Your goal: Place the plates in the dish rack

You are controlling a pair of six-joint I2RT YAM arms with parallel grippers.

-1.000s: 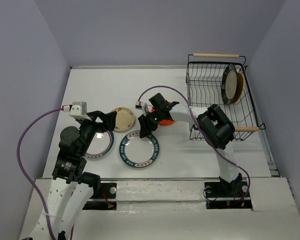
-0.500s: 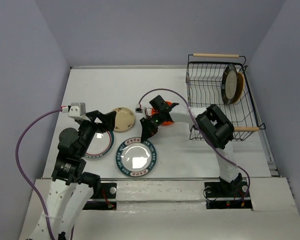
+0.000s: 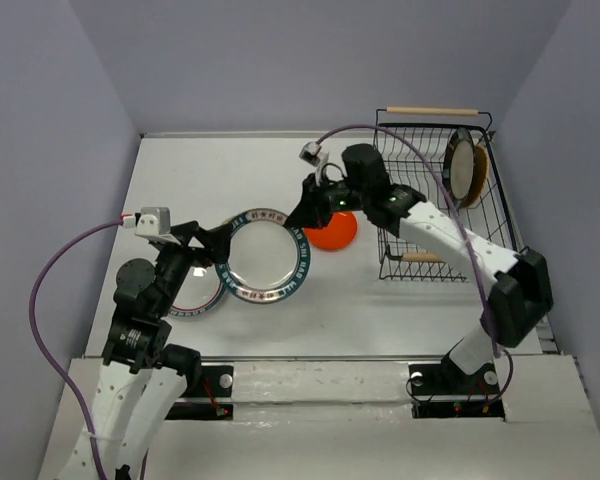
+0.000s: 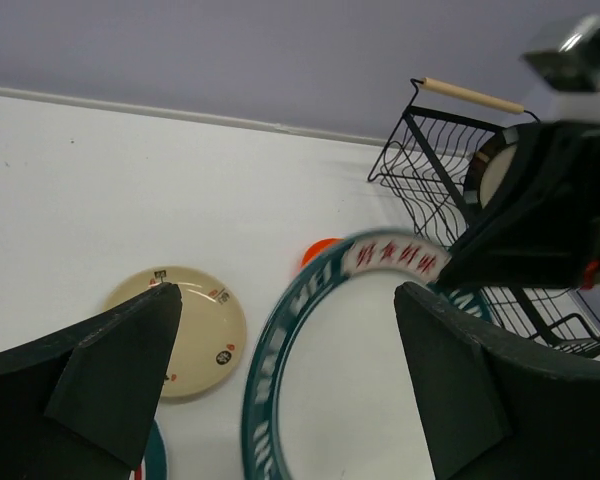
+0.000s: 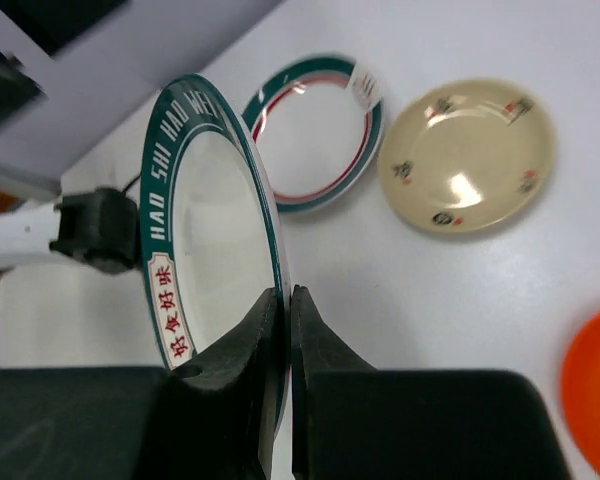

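My right hand (image 5: 280,305) is pinched narrow on the rim of the lettered plate (image 5: 205,240), one finger on each face, and holds it roughly flat above the table (image 3: 210,170), left of the rack (image 3: 380,150). The orange plate (image 3: 332,232) lies flat just beside the rack's left wall. The beige plate (image 5: 467,155) lies farther left of the rack, and the teal-rimmed plate (image 5: 315,130) lies beyond that again, both flat. My left hand (image 4: 285,300) is spread wide with nothing in it, near the teal-rimmed plate and facing the rack. Inside the rack, at its far right end, the cream plate (image 3: 462,168) and the woven plate (image 3: 481,172) stand upright together.
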